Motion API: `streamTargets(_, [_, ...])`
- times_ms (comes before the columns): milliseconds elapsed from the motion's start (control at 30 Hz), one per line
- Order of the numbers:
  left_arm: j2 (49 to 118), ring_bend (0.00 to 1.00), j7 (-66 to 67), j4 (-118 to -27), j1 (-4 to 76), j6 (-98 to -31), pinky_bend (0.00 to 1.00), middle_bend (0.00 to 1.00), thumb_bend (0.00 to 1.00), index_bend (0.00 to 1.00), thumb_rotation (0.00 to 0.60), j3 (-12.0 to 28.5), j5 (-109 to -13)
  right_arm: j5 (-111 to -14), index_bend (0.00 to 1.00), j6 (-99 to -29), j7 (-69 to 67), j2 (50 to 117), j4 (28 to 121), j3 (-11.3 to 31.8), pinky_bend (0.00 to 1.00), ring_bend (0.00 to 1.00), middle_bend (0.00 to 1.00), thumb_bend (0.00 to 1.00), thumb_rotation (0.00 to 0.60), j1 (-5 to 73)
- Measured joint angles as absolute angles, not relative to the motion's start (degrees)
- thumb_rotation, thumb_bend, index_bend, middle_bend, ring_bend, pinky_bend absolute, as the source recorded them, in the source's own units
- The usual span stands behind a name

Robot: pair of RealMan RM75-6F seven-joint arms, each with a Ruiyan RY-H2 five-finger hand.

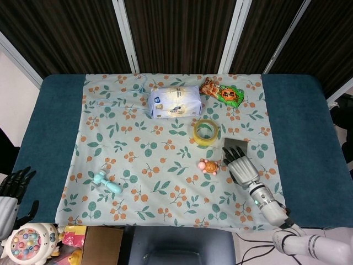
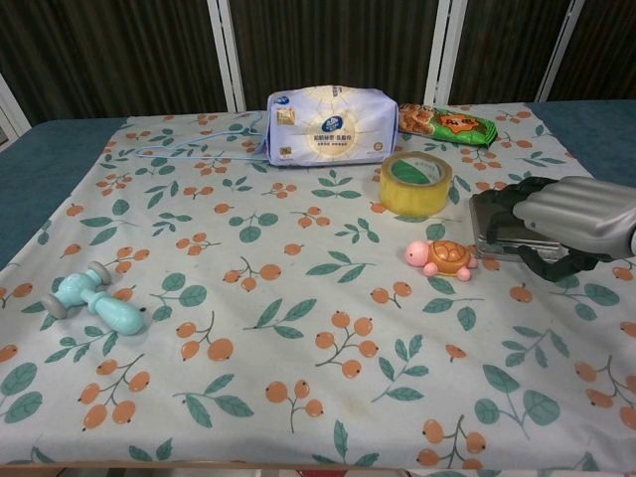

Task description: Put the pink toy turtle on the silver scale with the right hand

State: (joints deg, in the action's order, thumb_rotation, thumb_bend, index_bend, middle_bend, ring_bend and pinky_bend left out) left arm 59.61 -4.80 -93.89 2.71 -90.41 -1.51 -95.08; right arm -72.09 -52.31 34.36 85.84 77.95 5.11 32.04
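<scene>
Right hand: the right hand (image 2: 571, 221) reaches in from the right edge of the table, palm down, fingers close together and empty, resting on the silver scale (image 2: 502, 226) with fingertips (image 2: 494, 204) pointing toward the table's middle; in the head view the same hand (image 1: 240, 167) covers the scale's near half.
Right arm: the forearm (image 1: 270, 204) slants off toward the table's near right corner.
Pink toy turtle: the pink toy turtle (image 2: 440, 257) sits upright on the floral cloth (image 2: 298, 298), just left of the scale and apart from the hand; seen from above at (image 1: 209, 165).
Turtle's heading: its long axis runs roughly left to right across the table, pink head to the left, orange-brown shell behind it toward the scale.
Silver scale: flat on the cloth, in front of the yellow tape roll (image 2: 415, 183), partly hidden by the hand.
Left hand: the left hand (image 1: 12, 190) hangs off the table's near left corner, fingers loosely apart, holding nothing.
Also on the cloth: a tissue pack (image 2: 323, 125), a snack packet (image 2: 447, 124) and a blue toy (image 2: 96, 302).
</scene>
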Motion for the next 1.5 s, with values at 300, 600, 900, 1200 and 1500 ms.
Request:
streamTargets(300, [59.5, 0.00, -4.8, -94.0, 2.8, -90.3, 0.10, 0.00, 0.47, 0.00, 0.600, -1.4, -94.9, -70.7, 0.41, -52.4, 35.1, 86.8, 77.1, 4.5, 0.00, 0.00, 0.00, 0.78, 0.600, 32.9])
streamTargets(600, [59.6, 0.00, -4.5, -94.0, 2.6, -90.5, 0.10, 0.00, 0.47, 0.00, 0.600, -1.4, -95.0, -69.7, 0.41, -52.3, 35.6, 87.2, 76.7, 3.9, 0.00, 0.00, 0.00, 0.78, 0.600, 33.4])
streamTargets(900, [59.6, 0.00, -4.8, -93.9, 2.4, -91.0, 0.10, 0.00, 0.47, 0.00, 0.600, -1.4, -95.0, -69.7, 0.38, -53.7, 34.1, 86.5, 77.3, 3.6, 0.00, 0.00, 0.00, 0.78, 0.600, 33.1])
streamTargets(1200, [59.6, 0.00, -4.4, -94.1, 2.5, -90.8, 0.10, 0.00, 0.47, 0.00, 0.600, -1.5, -95.2, -73.1, 0.30, -58.4, 27.4, 80.6, 83.6, 4.1, 0.00, 0.00, 0.00, 0.45, 0.600, 31.3])
streamTargets(1500, [59.5, 0.00, -4.5, -94.1, 2.4, -91.1, 0.10, 0.00, 0.47, 0.00, 0.600, -1.5, -95.3, -72.0, 0.29, -56.7, 29.0, 80.6, 86.8, 5.5, 0.00, 0.00, 0.00, 0.30, 0.600, 33.2])
